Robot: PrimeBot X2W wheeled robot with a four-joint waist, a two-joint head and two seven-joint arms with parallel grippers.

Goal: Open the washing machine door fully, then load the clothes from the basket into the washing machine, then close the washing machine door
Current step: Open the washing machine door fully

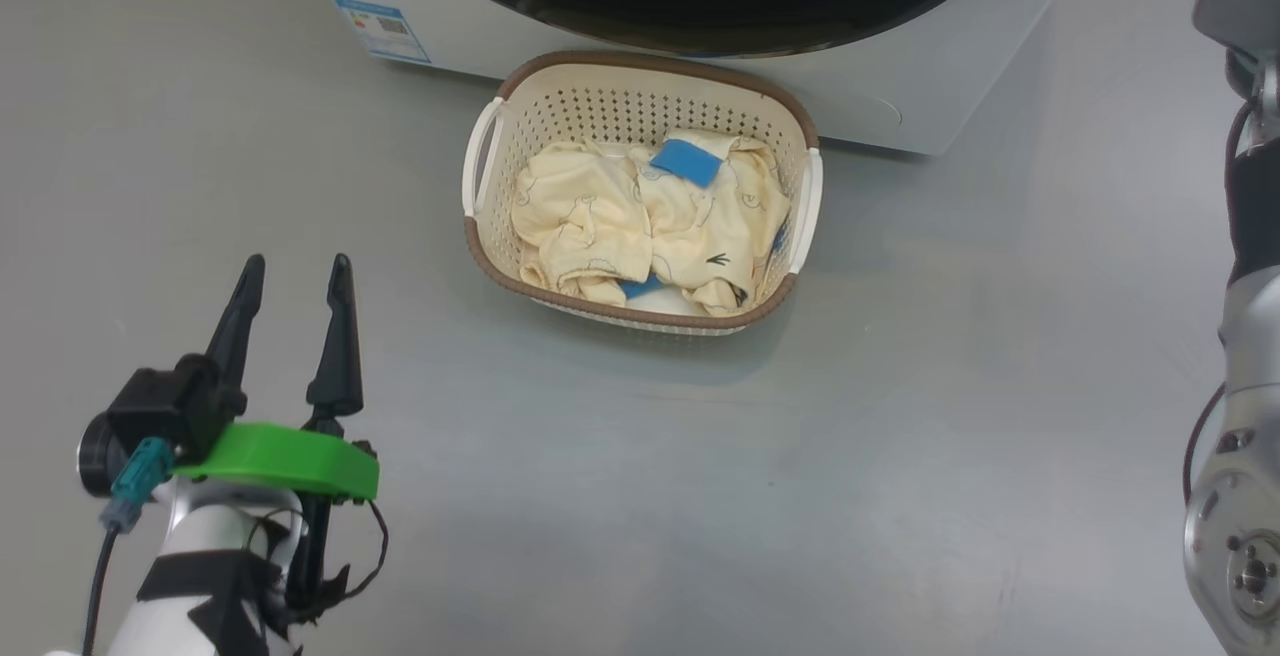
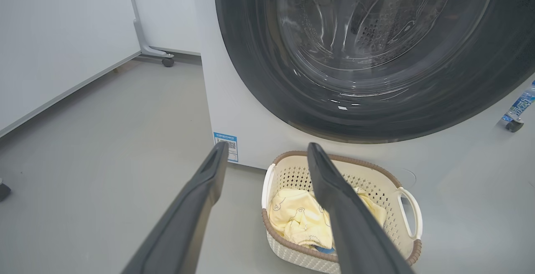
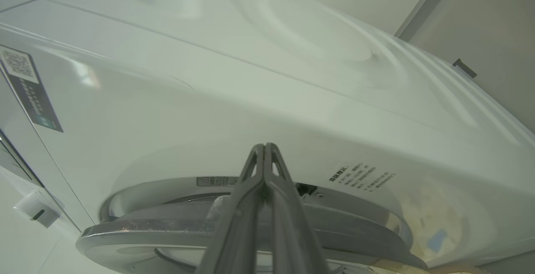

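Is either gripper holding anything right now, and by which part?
Nothing is held. The left gripper is open above the floor; the right gripper is shut finger to finger, nothing between, tips near the washing machine door rim.

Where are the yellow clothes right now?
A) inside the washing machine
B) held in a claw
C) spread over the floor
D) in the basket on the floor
D: the clothes lie bunched inside the basket, which stands on the floor in front of the washing machine.
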